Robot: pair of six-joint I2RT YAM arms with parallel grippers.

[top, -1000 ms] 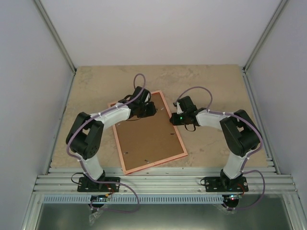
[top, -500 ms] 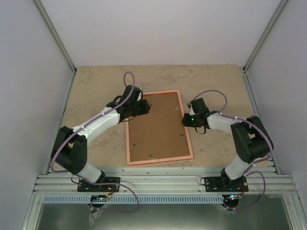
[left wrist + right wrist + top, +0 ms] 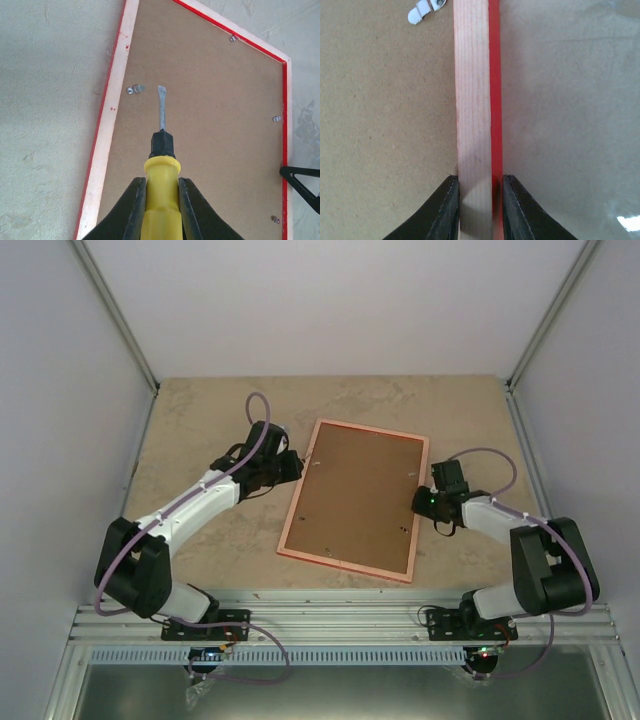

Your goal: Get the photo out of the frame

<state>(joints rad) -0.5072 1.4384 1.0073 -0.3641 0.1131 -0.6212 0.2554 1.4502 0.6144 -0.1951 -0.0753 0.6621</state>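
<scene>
Item: frame (image 3: pixel 346 566) — lies flat and face down on the table (image 3: pixel 200 420), between the two arms, a little right of centre.

Orientation: the long axis runs from the near edge towards the far wall, with the far end leaning slightly to the right. The short sides are at the near and far ends.

Appearance: a thin rectangle with a pale pinkish-wood back rim and a bright red outer edge. A plain brown board (image 3: pixel 350 495) fills the rim. Small metal tabs (image 3: pixel 135 89) sit along the inner edge of the rim, lying on the board.

Left gripper (image 3: pixel 161 186): clenched on the yellow handle of a screwdriver (image 3: pixel 161 165). The black collar and flat steel blade stick out ahead of the fingers (image 3: pixel 134 202). The blade is over the board near the frame's left long side, its tip just beside one tab. Whether the tip touches the board cannot be told.

Right gripper (image 3: pixel 480 182): opening astride the frame's right long side — one finger on the board side of the wood rim, the other against the red outer edge. A tab lies farther along the same rim.
</scene>
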